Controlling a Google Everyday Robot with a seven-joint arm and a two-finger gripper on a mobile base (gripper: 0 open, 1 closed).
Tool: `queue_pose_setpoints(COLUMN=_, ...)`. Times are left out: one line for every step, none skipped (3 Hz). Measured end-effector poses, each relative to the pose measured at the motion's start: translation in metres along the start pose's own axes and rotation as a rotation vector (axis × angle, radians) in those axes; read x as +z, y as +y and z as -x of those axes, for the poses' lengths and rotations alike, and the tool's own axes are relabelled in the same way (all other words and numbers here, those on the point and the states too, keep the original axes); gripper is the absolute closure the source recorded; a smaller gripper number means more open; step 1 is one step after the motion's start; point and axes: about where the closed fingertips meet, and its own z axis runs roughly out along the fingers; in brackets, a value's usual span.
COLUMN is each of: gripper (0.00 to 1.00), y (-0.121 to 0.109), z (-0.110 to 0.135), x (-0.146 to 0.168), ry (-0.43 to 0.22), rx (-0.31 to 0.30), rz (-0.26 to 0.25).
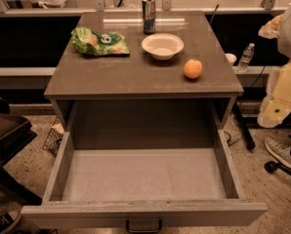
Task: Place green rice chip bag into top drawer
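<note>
The top drawer (145, 174) stands open near me, ready for the green rice chip bag (99, 42) lying far-left on the table (135, 77), while my gripper (275, 112) hangs off right, fully open.

Prob robot lab/office: gripper (279, 100) at right edge, chair caster (271, 166), speckled floor (260, 191)

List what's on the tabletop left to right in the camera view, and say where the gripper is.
green chip bag → bowl → orange → gripper, at the right edge, past the table. The can stands behind the bowl's left side, so it is left out of the order.
</note>
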Motion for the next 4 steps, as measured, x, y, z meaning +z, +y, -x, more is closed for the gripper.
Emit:
queue_pose_setpoints(gripper=0.00, y=-0.001, z=0.002, x=0.001, ry=-0.003, rx=-0.014, rz=-0.005)
queue_pose_setpoints(gripper=0.00, y=-0.012, z=0.022, x=0.006, ry=-0.024, rx=-0.131, rz=-0.040)
queue_pose_setpoints(gripper=0.00, y=-0.034, z=0.076, x=0.034, ry=-0.099, rx=-0.338, rz=-0.089)
queue_pose_setpoints(gripper=0.00, y=-0.052, z=0.137, x=0.055, ry=-0.194, rx=-0.513, rz=-0.176)
